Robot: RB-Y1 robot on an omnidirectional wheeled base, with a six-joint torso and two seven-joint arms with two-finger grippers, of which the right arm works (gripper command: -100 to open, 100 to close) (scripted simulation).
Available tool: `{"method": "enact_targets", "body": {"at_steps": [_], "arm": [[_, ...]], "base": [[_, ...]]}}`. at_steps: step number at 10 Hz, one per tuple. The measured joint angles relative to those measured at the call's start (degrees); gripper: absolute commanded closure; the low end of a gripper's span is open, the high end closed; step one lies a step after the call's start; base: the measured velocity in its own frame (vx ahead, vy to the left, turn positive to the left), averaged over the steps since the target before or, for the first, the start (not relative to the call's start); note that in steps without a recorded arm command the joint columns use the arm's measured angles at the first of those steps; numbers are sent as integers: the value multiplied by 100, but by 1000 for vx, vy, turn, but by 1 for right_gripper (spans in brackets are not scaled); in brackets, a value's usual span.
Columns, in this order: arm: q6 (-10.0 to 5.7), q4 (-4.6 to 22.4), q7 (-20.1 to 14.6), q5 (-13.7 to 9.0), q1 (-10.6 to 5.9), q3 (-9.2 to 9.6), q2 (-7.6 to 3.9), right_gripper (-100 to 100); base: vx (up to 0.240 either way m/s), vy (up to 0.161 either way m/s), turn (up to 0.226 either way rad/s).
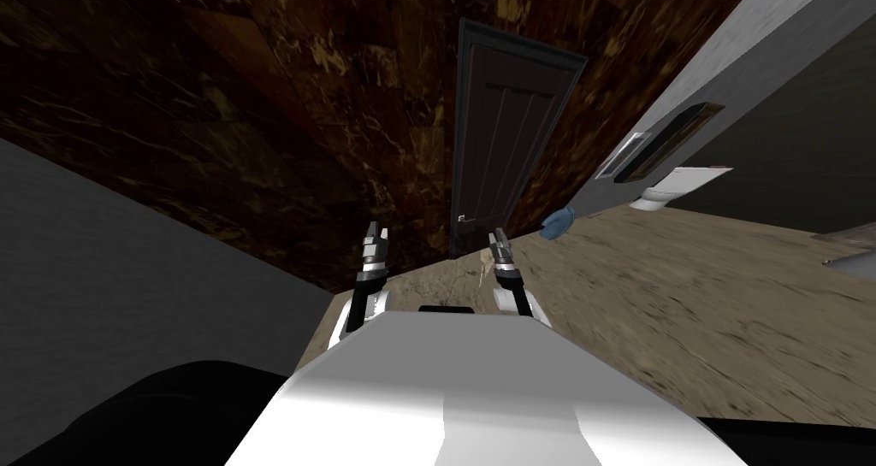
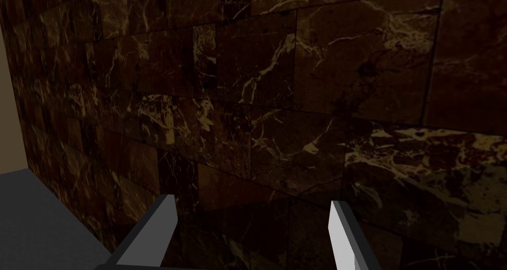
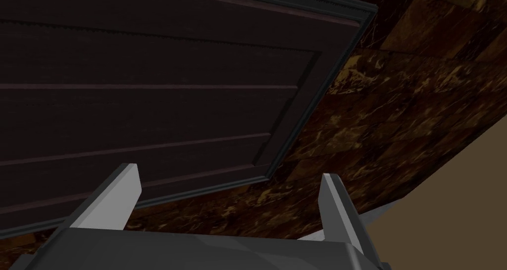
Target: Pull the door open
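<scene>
A dark panelled door (image 1: 505, 136) stands shut in a dark brown marbled wall straight ahead. A small pale handle (image 1: 462, 219) sits low on its left edge. My right gripper (image 1: 499, 238) is open, just below and right of the handle, short of the door. The right wrist view looks up the door (image 3: 148, 93) past open fingers (image 3: 119, 192). My left gripper (image 1: 376, 233) is open too, left of the door, facing the marbled wall (image 2: 277, 108).
A grey wall (image 1: 120, 273) runs close along my left. To the right lie a tan floor (image 1: 701, 315), a blue object (image 1: 558, 221) at the wall's foot, a white toilet (image 1: 676, 187) and a framed picture (image 1: 667, 140) on a grey wall.
</scene>
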Motion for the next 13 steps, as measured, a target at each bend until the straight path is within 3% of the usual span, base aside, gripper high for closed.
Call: {"method": "enact_targets", "body": {"at_steps": [3,8,10,13], "arm": [[-111,432,-130,34,-197,-39,-92,-100],[-326,1145,-291,90,-392,-62,-190,-100],[-406,1552,-389,120,-604,-97,-263,-100],[-532,2014,-501,152,-727,-117,-327,-100]], "base": [[67,-22,37],[48,-16,30],[73,-25,43],[48,-18,32]]}}
